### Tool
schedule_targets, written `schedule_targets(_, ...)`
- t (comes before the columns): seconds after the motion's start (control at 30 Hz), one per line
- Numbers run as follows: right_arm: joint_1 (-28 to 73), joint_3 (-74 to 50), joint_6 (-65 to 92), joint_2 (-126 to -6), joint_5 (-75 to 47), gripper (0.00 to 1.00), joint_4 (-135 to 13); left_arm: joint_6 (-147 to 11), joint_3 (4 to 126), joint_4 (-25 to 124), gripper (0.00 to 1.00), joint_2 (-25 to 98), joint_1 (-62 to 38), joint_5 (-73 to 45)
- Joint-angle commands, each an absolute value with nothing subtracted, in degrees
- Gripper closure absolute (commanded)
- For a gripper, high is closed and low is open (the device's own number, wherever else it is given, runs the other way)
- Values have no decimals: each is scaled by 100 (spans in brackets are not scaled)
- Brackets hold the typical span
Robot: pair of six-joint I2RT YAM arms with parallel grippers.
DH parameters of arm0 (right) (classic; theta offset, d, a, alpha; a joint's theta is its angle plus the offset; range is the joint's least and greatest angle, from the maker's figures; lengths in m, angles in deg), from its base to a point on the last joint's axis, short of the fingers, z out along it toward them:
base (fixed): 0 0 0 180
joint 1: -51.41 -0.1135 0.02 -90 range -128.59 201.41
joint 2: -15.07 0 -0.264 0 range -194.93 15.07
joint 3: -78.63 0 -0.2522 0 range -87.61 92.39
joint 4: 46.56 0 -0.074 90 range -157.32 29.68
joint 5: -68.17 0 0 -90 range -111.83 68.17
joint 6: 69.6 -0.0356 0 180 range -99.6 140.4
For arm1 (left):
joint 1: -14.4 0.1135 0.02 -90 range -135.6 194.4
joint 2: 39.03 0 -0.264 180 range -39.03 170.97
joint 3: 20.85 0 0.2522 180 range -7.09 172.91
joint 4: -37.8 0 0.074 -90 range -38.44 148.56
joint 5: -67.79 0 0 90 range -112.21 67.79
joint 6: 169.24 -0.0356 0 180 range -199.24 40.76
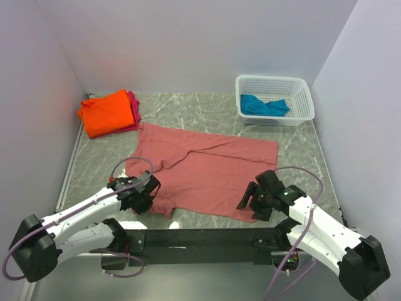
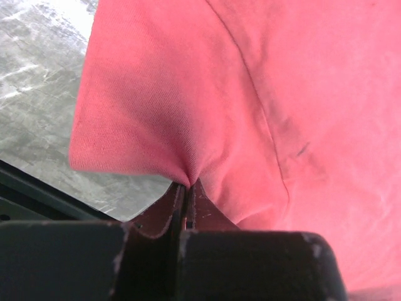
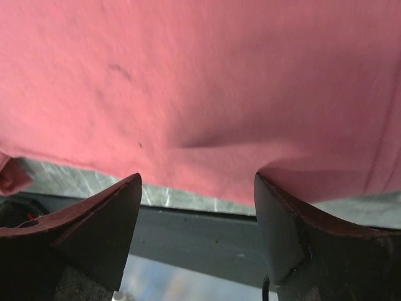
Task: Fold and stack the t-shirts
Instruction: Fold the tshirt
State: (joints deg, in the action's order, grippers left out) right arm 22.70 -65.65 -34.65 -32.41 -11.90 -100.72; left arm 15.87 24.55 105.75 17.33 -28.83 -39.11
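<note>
A salmon-pink t-shirt (image 1: 200,166) lies spread flat across the middle of the marble table. My left gripper (image 1: 149,202) is shut on its near left corner, and the cloth (image 2: 188,125) puckers into the closed jaws of that gripper (image 2: 187,185). My right gripper (image 1: 249,202) stands open at the shirt's near right hem (image 3: 207,125), its fingers (image 3: 113,213) wide apart with the hem edge just beyond them and nothing between them. A folded orange t-shirt (image 1: 106,113) lies on a magenta one (image 1: 133,106) at the far left. In the basket lies a teal t-shirt (image 1: 263,105).
A white mesh basket (image 1: 301,100) stands at the far right against the wall. The table's near edge and the black mounting rail (image 1: 200,238) run just below both grippers. Walls close in the left, back and right sides.
</note>
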Motion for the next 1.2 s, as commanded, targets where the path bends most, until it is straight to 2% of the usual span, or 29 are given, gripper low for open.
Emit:
schedule_targets(0.0,2091,-6591,-3901,-3124,-1163,22,-10277,1480,2499,10579,99,1512,-2902,-4040)
schedule_targets(0.23,2047,-6150,-3708,-3002,-1427,21,-11234,1366,2499,10438,99,1362,-2902,-4084)
schedule_targets(0.37,2038,-6449,-3831,-2983,-1339,22,-10947,1287,2499,10403,99,1415,-2902,-4119)
schedule_targets(0.47,2047,-6642,-3849,-3220,-1190,33,-10281,1234,2473,10342,99,1450,-2911,-4137)
schedule_targets(0.53,2047,-6731,-3857,-3387,-1277,35,-9962,1190,2473,10210,99,1467,-2894,-4093)
schedule_targets(0.73,2047,-6599,-3690,-3608,-1638,48,-10144,1137,2543,10087,99,1564,-2902,-4084)
schedule_targets(0.77,2047,-6590,-3682,-3590,-1673,61,-10154,1120,2552,10052,99,1573,-2902,-4093)
schedule_targets(0.83,2047,-6564,-3682,-3555,-1734,75,-10259,1085,2640,10069,99,1590,-2902,-4137)
schedule_targets(1.03,2047,-6318,-3532,-3502,-2025,89,-10707,962,2947,10227,99,1687,-2893,-4338)
schedule_targets(1.1,2056,-6204,-3419,-3555,-2033,98,-10778,874,3079,10314,99,1687,-2850,-4435)
schedule_targets(1.17,2056,-6011,-3243,-3764,-2042,100,-10761,673,3176,10306,99,1696,-2736,-4567)
